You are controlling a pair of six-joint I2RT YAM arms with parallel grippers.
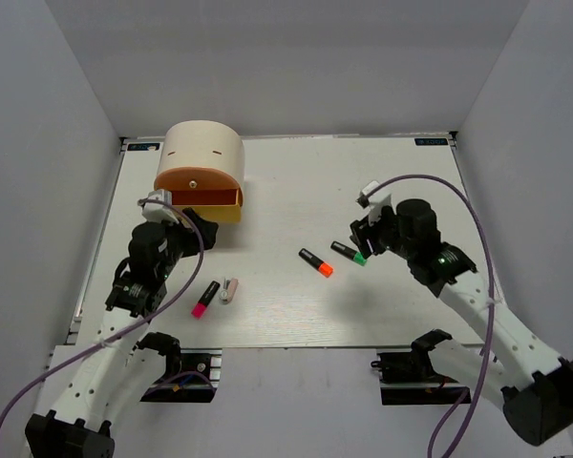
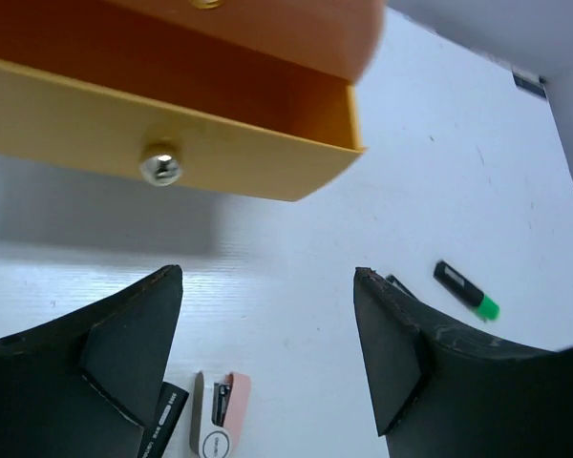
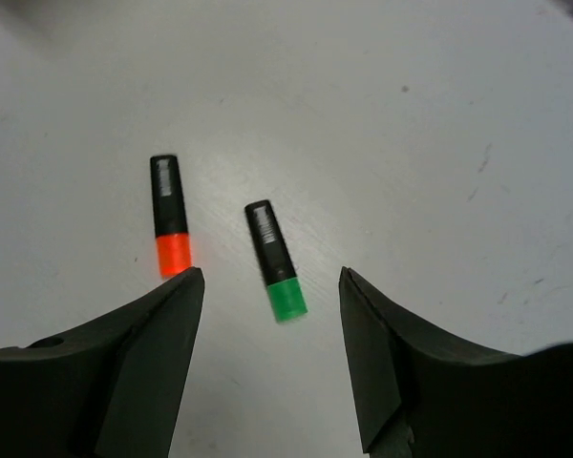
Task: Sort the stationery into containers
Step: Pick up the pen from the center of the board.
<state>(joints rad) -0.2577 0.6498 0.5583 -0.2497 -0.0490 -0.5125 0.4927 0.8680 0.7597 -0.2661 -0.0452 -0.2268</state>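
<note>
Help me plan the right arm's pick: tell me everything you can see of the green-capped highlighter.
The green-capped highlighter is short, with a black, plastic-looking barrel carrying a small pale label and a bright green cap, which is on. It lies flat on the white table, cap end nearest the right tool, whose open fingers frame it in the wrist view without touching it. The orange-capped highlighter lies beside it, apart. Only the table touches it.

There are three markers, a pink marker (image 1: 205,299), an orange marker (image 1: 316,262) and a green marker (image 1: 349,253), one little white-pink piece (image 1: 229,290), and one round box (image 1: 205,145) with two drawers, an orange drawer (image 1: 196,178) and a yellow drawer (image 1: 229,214).
</note>
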